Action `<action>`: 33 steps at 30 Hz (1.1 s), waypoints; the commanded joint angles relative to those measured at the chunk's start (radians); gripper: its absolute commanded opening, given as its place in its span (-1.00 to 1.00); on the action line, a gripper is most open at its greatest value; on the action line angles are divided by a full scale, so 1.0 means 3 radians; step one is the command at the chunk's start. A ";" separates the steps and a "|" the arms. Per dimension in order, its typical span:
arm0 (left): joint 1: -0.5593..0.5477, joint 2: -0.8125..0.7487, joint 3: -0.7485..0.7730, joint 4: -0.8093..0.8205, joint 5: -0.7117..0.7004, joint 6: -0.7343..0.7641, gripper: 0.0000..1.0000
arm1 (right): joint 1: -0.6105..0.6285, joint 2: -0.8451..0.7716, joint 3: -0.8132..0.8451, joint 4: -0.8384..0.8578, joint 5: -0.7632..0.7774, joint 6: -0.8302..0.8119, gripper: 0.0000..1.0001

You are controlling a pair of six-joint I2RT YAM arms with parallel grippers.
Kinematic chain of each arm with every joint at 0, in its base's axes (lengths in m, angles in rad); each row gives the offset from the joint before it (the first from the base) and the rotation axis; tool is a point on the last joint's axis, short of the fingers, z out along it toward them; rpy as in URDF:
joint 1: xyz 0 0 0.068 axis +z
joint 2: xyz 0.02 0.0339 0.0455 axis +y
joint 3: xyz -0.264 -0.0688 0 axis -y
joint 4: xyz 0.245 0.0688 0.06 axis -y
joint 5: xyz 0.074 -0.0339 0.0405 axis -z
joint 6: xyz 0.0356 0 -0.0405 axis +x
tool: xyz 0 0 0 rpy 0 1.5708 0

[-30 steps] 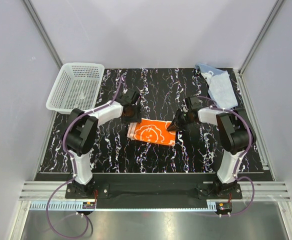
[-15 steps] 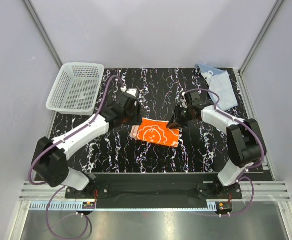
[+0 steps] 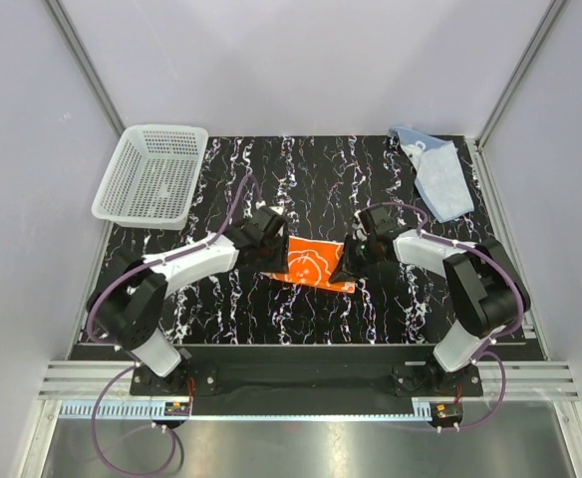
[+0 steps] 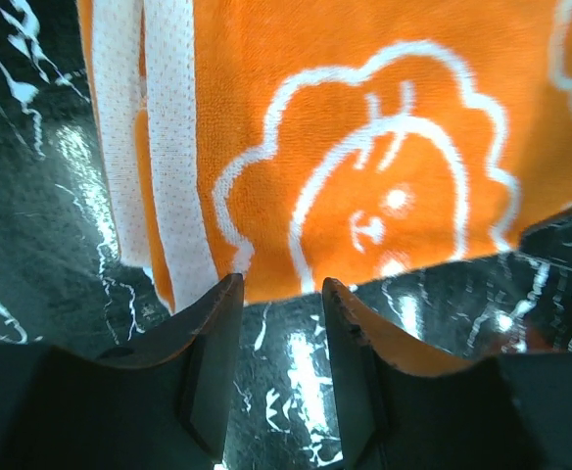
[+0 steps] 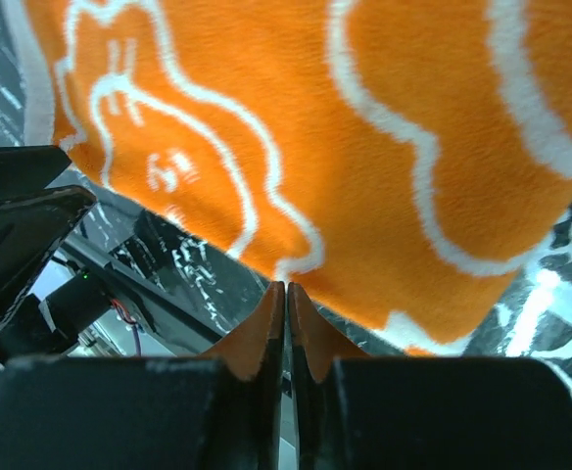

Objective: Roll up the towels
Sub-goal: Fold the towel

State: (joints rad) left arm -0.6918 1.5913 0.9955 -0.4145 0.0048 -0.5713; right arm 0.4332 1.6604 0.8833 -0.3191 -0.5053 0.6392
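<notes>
- Top view: bright, even light from above; the pale walls (image 3: 301, 60) look flat, and the shadows under the arms are short and soft
- The glossy black table (image 3: 301, 309) shows hardly any glare there; the picture is sharp throughout, with the frame posts leaning outward toward the far corners
- Left wrist view: white glare patches on the table near and left; the towel (image 4: 364, 127) is crisp, its weave showing; the left fingers (image 4: 208, 362) are dark and a little soft
- Right wrist view: the towel is close and mildly blurred; there is glare at the right edge; the right fingers (image 5: 252, 343) glow orange from reflected light
</notes>
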 commanded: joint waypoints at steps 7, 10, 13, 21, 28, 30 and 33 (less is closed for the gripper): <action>0.0219 0.0392 0.0159 -0.0178 -0.0169 -0.0116 -0.13 | -0.0181 0.0095 -0.0158 0.0087 0.0084 -0.0014 -0.82; 0.0311 0.0412 0.0144 -0.0219 -0.0225 -0.0070 -0.12 | -0.0196 0.0080 -0.0198 0.0056 0.0125 -0.0044 -0.81; 0.0353 0.0387 0.0159 -0.0275 -0.0282 -0.0024 -0.12 | -0.0196 0.0090 -0.0209 0.0072 0.0069 -0.0029 -0.82; 0.0200 0.0126 0.0562 -0.0714 -0.0828 0.0125 0.21 | -0.0191 -0.0385 0.0021 -0.0448 0.0334 -0.0105 -0.62; -0.0357 0.0085 0.1104 -0.1098 -0.1524 0.0202 0.33 | -0.0191 -0.1070 0.0364 -0.1073 0.1075 -0.0213 0.04; -0.0597 0.0131 0.1227 -0.1139 -0.1708 0.0207 0.33 | -0.0191 -0.1213 0.0369 -0.1186 0.1244 -0.0193 0.12; -0.0884 0.0218 0.1258 -0.0977 -0.1699 0.0247 0.33 | -0.0196 -0.1397 0.0293 -0.1324 0.1571 -0.0040 0.15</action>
State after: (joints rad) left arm -0.8944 1.6550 1.3418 -0.7109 -0.4252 -0.5224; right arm 0.3786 1.2747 0.9749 -0.6121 -0.1802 0.5995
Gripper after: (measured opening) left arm 0.661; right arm 0.578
